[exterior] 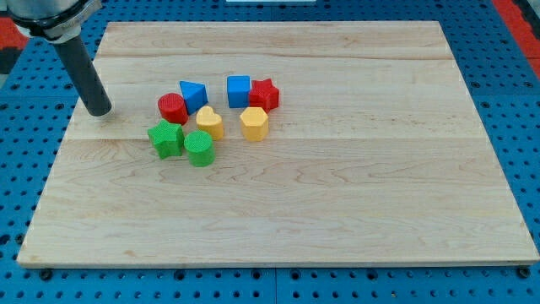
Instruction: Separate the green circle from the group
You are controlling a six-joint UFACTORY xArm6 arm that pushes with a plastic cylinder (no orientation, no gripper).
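I see the wooden board (337, 186) filling most of the view, on a blue pegboard (515, 101). My rod (83, 72) comes down near the board's top-left corner, and my tip (99, 112) rests on the wood; it carries no gripper. All eight blocks cluster left of the board's centre. The green circle (200, 149) sits at the cluster's bottom edge, touching the green star (165, 139) and just below the yellow block (210, 122). My tip stands well apart, toward the left edge.
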